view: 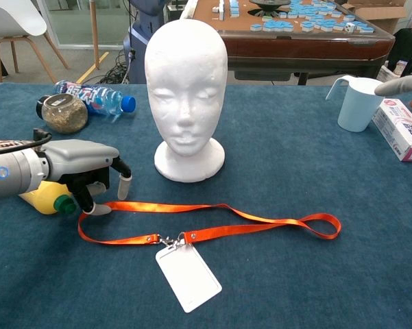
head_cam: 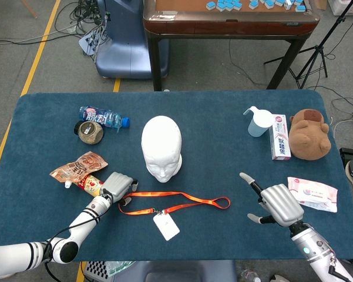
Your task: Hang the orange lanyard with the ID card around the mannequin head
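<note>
The orange lanyard [head_cam: 191, 203] [view: 212, 230] lies flat on the blue table in a long loop, with its white ID card [head_cam: 166, 225] [view: 188, 276] clipped on at the near side. Just behind it, the white mannequin head [head_cam: 161, 148] [view: 186, 96] stands upright, facing me. My left hand [head_cam: 118, 186] [view: 88, 171] is at the lanyard's left end, its fingertips [view: 123, 186] pointing down and spread over the strap; it grips nothing. Right of the lanyard's other end, my right hand [head_cam: 277, 204] hovers with its fingers apart and empty.
A yellow bottle [view: 44, 197] and a snack packet [head_cam: 79, 167] lie beside my left hand. A water bottle [head_cam: 104, 117] and a jar [head_cam: 90, 131] sit at the back left. A cup [head_cam: 258, 123], a toothpaste box [head_cam: 280, 137], a plush toy [head_cam: 309, 134] and a wipes pack [head_cam: 312, 193] stand on the right.
</note>
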You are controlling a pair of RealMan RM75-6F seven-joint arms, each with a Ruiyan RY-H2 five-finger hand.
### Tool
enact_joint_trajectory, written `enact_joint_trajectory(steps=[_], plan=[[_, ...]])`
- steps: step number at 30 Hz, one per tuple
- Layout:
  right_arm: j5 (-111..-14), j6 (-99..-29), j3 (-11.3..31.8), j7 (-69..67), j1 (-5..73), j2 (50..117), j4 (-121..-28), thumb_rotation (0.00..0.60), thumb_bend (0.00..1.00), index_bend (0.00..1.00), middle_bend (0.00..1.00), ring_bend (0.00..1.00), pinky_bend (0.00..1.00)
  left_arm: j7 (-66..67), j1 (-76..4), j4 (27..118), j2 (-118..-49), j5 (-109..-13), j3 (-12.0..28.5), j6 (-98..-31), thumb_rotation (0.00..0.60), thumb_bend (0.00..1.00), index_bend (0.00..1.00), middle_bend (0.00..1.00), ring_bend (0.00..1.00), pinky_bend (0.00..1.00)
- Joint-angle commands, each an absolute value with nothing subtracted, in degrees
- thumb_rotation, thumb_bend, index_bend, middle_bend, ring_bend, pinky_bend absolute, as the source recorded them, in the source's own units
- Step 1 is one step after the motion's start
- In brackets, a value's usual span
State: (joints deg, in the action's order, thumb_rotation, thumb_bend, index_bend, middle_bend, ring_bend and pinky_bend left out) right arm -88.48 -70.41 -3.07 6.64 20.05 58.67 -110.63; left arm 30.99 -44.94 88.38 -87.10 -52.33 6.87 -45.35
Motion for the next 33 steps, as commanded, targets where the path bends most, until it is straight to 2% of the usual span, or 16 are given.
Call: enact_joint_trajectory(steps=[1, 22, 33], plan=[[-88.56, -70.38, -2.97, 6.34, 19.85, 58.59, -110.47, 0.6, 0.17, 0.09, 1.0, 1.0, 1.0, 31.47, -45.74, 87.76, -87.95, -51.15, 6.51, -45.63, 0.6, 0.28, 0.45, 0.91, 0.94, 0.97], [-88.48, -69.12, -2.4, 5.18, 18.78, 58.28, -109.85, 0.6, 0.17, 0.09, 1.0, 1.0, 1.0, 29.93, -48.49, 85.59, -89.43, -47.72, 4.91, -46.17, 0.6, 0.28, 0.54, 0.91, 0.94, 0.97], [-88.38, -68.81, -2.24, 4.88, 18.24, 58.16, -109.68, 0.6, 0.17, 0.09, 1.0, 1.0, 1.0, 29.21, -49.16, 84.93, -89.97, -47.45, 4.35, -46.58, 0.6, 0.4, 0.56, 0.92, 0.94, 0.97]])
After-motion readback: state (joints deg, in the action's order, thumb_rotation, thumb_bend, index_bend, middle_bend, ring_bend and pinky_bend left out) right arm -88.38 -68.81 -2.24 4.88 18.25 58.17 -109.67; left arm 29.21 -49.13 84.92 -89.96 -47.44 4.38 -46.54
